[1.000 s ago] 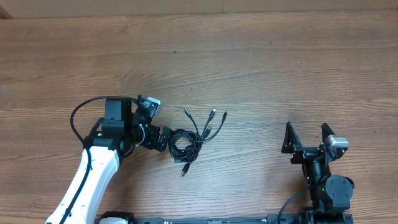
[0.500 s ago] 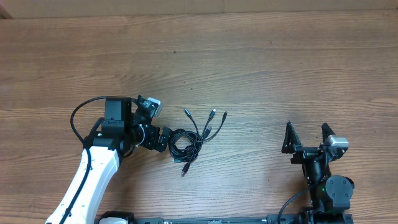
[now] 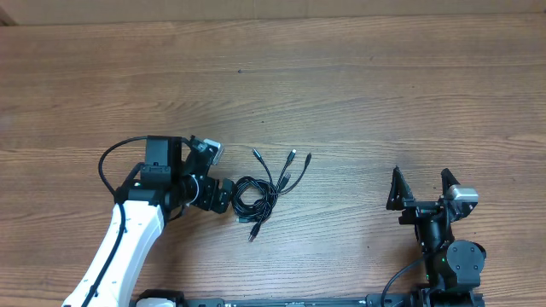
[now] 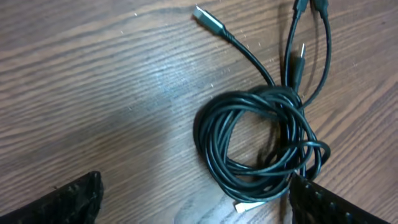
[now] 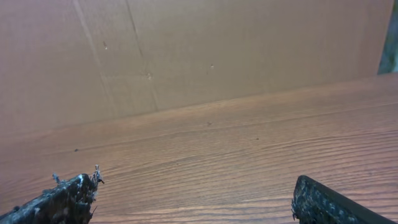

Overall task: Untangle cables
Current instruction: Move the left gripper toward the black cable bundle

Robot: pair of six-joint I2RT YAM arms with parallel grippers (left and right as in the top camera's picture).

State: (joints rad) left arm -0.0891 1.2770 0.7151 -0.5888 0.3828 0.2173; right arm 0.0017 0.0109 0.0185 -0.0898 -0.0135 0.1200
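The cables (image 3: 252, 194) lie on the wooden table (image 3: 358, 85), left of its middle and nearer the near edge, where the arms are mounted. Most of their length is wound into 1 loose black coil (image 4: 255, 149) of several overlapping turns. From the coil, 4 plug ends (image 3: 293, 156) fan out toward the far edge. In the left wrist view, 1 of them has a silvery tip (image 4: 208, 18), another (image 4: 300, 57) lies close above the coil, and 2 run out of the top of the picture. A single tail (image 3: 252, 232) trails from the coil toward the near edge, and a pale tip (image 4: 247, 206) shows at the coil's lower rim.

The left gripper (image 3: 229, 194) is low over the table just beside the coil, on the side of the left edge, pointing at it. Its jaws are spread wide and hold nothing. In the wrist view, 1 finger (image 4: 68, 199) is well apart from the coil, while the other finger (image 4: 336, 202) meets the coil's lower right turns; whether it presses on them I cannot tell.

The right gripper (image 3: 420, 179) is near the right corner of the near edge, well apart from the cables. Its jaws are also spread wide and empty, with bare wood and a brown board (image 5: 186, 50) beyond the table's far edge ahead of it.
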